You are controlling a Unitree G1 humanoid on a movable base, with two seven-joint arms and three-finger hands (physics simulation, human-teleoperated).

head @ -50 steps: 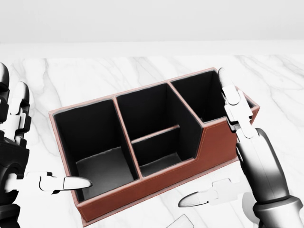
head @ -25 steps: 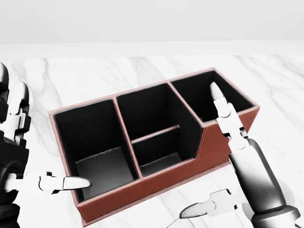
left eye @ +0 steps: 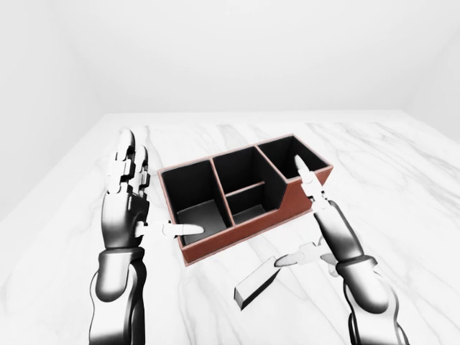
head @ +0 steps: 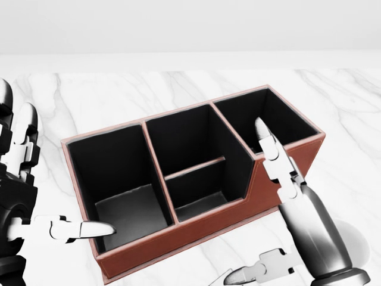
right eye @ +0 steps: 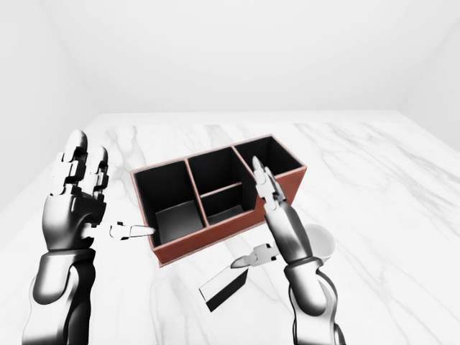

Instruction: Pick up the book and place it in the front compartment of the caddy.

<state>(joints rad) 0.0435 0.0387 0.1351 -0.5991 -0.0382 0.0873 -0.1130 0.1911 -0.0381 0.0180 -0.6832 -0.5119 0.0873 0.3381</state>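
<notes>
Book (left eye: 257, 286) lies flat beside the caddy (left eye: 237, 194); my spread right hand (left eye: 316, 230) must drop lower and pinch its edges squarely.

White marble table (left eye: 402, 180) with grey veining fills the lower part of the eye views. On it sits the caddy (left eye: 277, 219), a red-brown box with black compartments, lying at a slant. Just below the caddy in the left-eye view lies the book (left eye: 255, 285), flat on the marble, apart from the caddy wall. To the right of the caddy in the right-eye view stands a white cup (right eye: 321, 243), partly hidden.
</notes>
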